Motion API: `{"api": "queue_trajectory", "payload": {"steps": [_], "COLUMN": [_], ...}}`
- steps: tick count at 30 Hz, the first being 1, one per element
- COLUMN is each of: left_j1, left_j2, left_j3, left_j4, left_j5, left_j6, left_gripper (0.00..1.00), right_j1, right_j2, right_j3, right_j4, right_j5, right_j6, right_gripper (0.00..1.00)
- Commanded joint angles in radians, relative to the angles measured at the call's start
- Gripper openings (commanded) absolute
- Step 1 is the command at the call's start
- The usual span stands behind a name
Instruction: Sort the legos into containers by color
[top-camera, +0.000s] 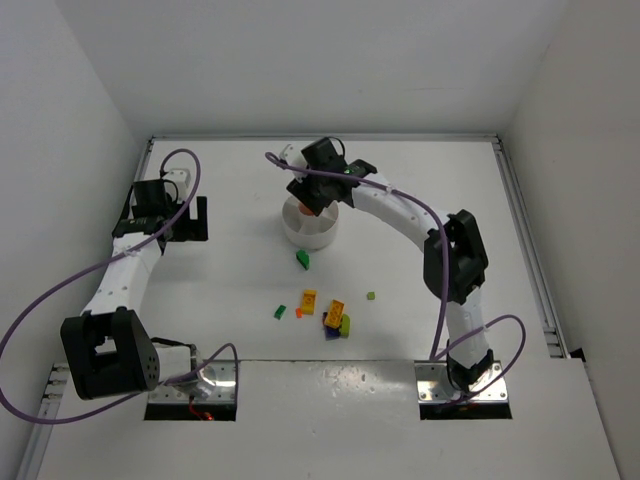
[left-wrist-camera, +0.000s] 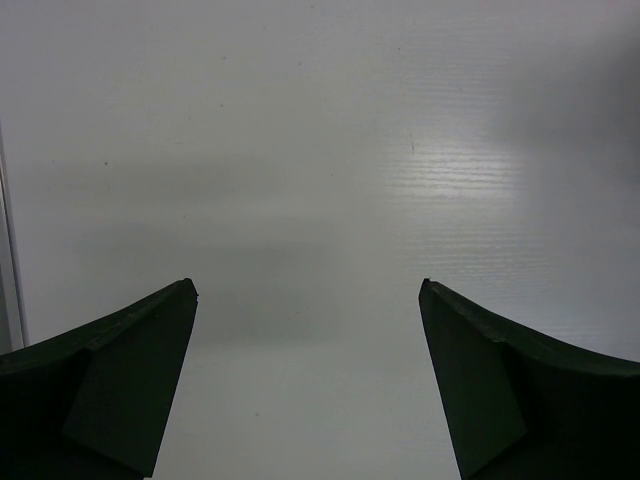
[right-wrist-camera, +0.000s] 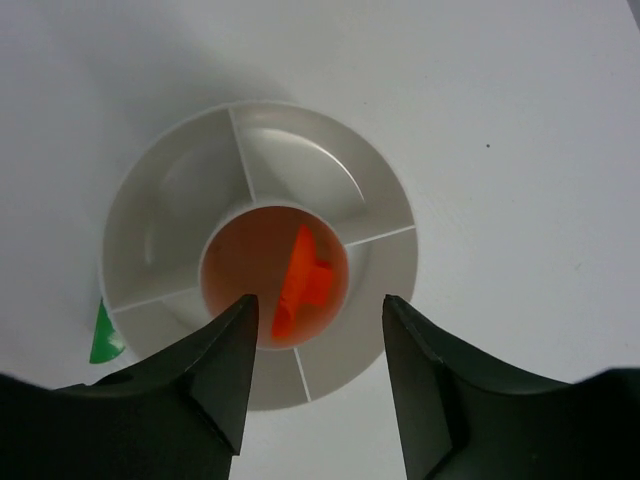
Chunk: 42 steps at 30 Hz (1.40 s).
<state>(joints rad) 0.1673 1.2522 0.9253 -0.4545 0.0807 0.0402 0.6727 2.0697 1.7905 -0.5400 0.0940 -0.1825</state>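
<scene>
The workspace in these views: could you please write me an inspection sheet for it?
Surface: white table.
Job's things: round white dish; red-orange lego in its centre well; green lego beside the dish; loose legos scattered on the table's near half.
Clutter: nothing seen.
Grippers: left gripper open over bare table; right gripper open above the centre well, holding nothing.
Cables: purple cables loop along both arms.
Surroundings: white walls; metal rail along the right edge.
</scene>
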Motion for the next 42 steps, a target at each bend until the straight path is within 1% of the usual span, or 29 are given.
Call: {"api": "queue_trajectory", "payload": {"steps": [1, 4, 5, 6, 7, 8, 9, 10, 11, 12, 13, 14, 16, 18, 19, 21, 26, 28, 30, 31, 35, 40, 42], "left_j1": [0.009, 0.009, 0.009, 0.009, 0.009, 0.009, 0.009, 0.009, 0.009, 0.009, 0.009, 0.009, 0.009, 0.009, 0.009, 0.009, 0.009, 0.009, 0.009, 0.009, 0.009, 0.009, 0.009], "left_j2": [-0.011, -0.011, -0.011, -0.011, -0.011, -0.011, -0.020, -0.020, -0.020, -0.020, -0.020, -0.020, -0.020, -0.020, -0.020, -0.020, -0.020, -0.020, -0.040, -0.040, -0.050, -0.050, -0.050], "left_j3": [0.000, 0.000, 0.000, 0.000, 0.000, 0.000, 0.000, 0.000, 0.009, 0.009, 0.009, 0.009, 0.009, 0.009, 0.009, 0.009, 0.018, 0.018, 0.018, 0.009, 0.000, 0.000, 0.000], "left_j4": [0.028, 0.028, 0.028, 0.028, 0.028, 0.028, 0.028, 0.028, 0.028, 0.028, 0.028, 0.028, 0.028, 0.028, 0.028, 0.028, 0.028, 0.028, 0.019, 0.019, 0.019, 0.019, 0.019], "left_j5": [-0.004, 0.005, 0.005, 0.005, 0.005, 0.005, 0.005, 0.005, 0.005, 0.005, 0.005, 0.005, 0.005, 0.005, 0.005, 0.005, 0.005, -0.004, -0.015, -0.015, -0.015, -0.015, -0.015], "left_j6": [-0.011, -0.011, -0.011, -0.011, -0.011, -0.011, -0.011, -0.011, -0.011, -0.011, -0.011, -0.011, -0.011, -0.011, -0.011, -0.011, -0.002, -0.002, 0.007, 0.007, 0.007, 0.007, 0.007], "left_gripper": [1.00, 1.00, 1.00, 1.00, 1.00, 1.00, 1.00, 1.00, 1.00, 1.00, 1.00, 1.00, 1.00, 1.00, 1.00, 1.00, 1.00, 1.00, 1.00, 1.00, 1.00, 1.00, 1.00], "right_j1": [0.011, 0.011, 0.011, 0.011, 0.011, 0.002, 0.002, 0.002, 0.002, 0.014, 0.014, 0.014, 0.057, 0.089, 0.123, 0.187, 0.303, 0.338, 0.356, 0.370, 0.380, 0.389, 0.389], "right_j2": [-0.071, -0.106, -0.143, -0.167, -0.193, -0.221, -0.282, -0.313, -0.341, -0.364, -0.409, -0.436, -0.479, -0.513, -0.513, -0.514, -0.416, -0.367, -0.335, -0.304, -0.278, -0.172, -0.146], "right_j3": [0.017, 0.026, 0.011, -0.005, -0.025, -0.072, -0.135, -0.135, -0.188, -0.216, -0.283, -0.331, -0.454, -0.514, -0.564, -0.589, -0.580, -0.580, -0.580, -0.580, -0.600, -0.569, -0.545], "right_j4": [0.028, 0.011, -0.003, -0.015, -0.015, -0.034, -0.057, -0.078, -0.107, -0.139, -0.203, -0.215, -0.215, -0.215, -0.172, -0.138, -0.103, -0.092, -0.092, -0.092, -0.063, -0.052, -0.052], "right_j5": [-0.075, -0.178, -0.204, -0.267, -0.305, -0.345, -0.431, -0.476, -0.517, -0.599, -0.646, -0.716, -0.717, -0.729, -0.720, -0.683, -0.659, -0.648, -0.637, -0.628, -0.628, -0.628, -0.617], "right_j6": [0.003, 0.012, 0.012, 0.012, 0.012, 0.012, 0.000, -0.015, -0.037, -0.084, -0.113, -0.147, -0.179, -0.190, -0.190, -0.146, -0.112, -0.112, -0.101, -0.101, -0.091, -0.063, -0.054], "right_gripper": [0.53, 0.48, 0.45, 0.45, 0.43, 0.38, 0.36, 0.34, 0.28, 0.27, 0.27, 0.27, 0.27, 0.27, 0.27, 0.27, 0.27, 0.33, 0.41, 0.42, 0.42, 0.44, 0.51]}}
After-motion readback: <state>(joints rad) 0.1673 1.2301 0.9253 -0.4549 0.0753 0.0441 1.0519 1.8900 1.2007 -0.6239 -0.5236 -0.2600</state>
